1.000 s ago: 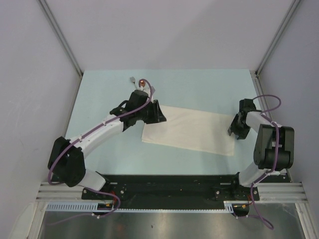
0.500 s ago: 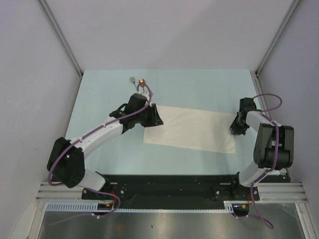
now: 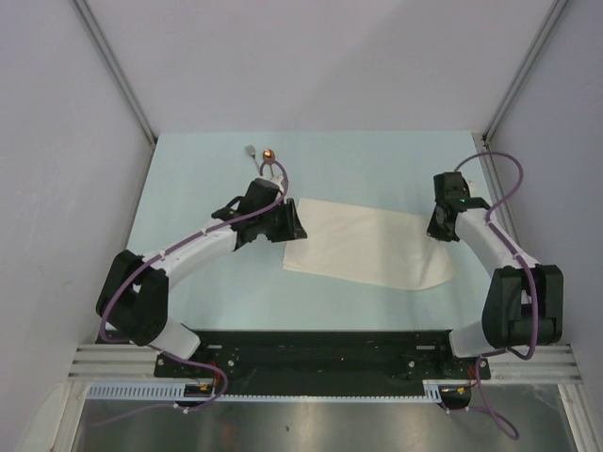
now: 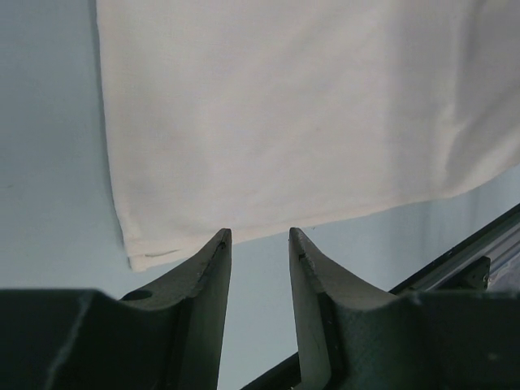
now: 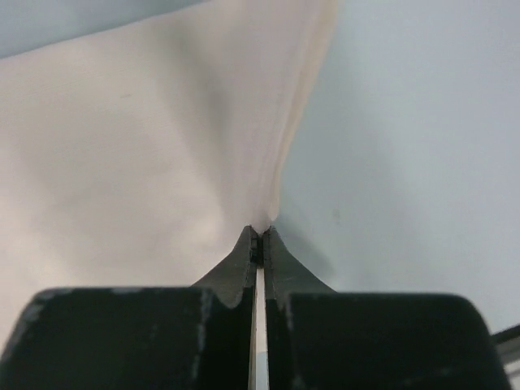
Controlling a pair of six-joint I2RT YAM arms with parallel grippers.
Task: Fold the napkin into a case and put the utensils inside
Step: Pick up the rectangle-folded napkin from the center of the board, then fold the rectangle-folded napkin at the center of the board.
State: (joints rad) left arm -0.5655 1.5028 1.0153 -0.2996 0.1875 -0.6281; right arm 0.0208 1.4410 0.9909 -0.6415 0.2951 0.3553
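Top external view: an off-white, cream-coloured soft cloth napkin (image 3: 363, 245), plain and folded to a long oblong, lies across the middle of the pale blue-green surface (image 3: 377, 165), slanting a little so that its right end sits nearer the arm bases than its left end. The left tool (image 3: 287, 224), black and two-fingered, hangs at the napkin's left end. The right tool (image 3: 441, 229) is at the napkin's right end, at the middle of the edge there, and the cloth's right edge curves instead of lying straight.

Beyond the napkin's left end, towards the far wall and clear of the cloth, a small silver metal fork (image 3: 251, 152) and a small spoon (image 3: 269, 153) with a shiny copper-orange bowl lie close beside each other on the surface.

From the left wrist, the left tool (image 4: 258, 236) stands at a middling width, with a clear gap between its dark fingers (image 4: 213, 268) and nothing in that gap; the napkin's (image 4: 284, 122) folded edge runs just past the fingertips, one layered corner showing to the left of them.

From the right wrist, the right tool (image 5: 258, 236) is pressed closed, its tips pinching a peak of the napkin (image 5: 138, 146), which rises to them in a soft ridge with stacked layers along its right side.
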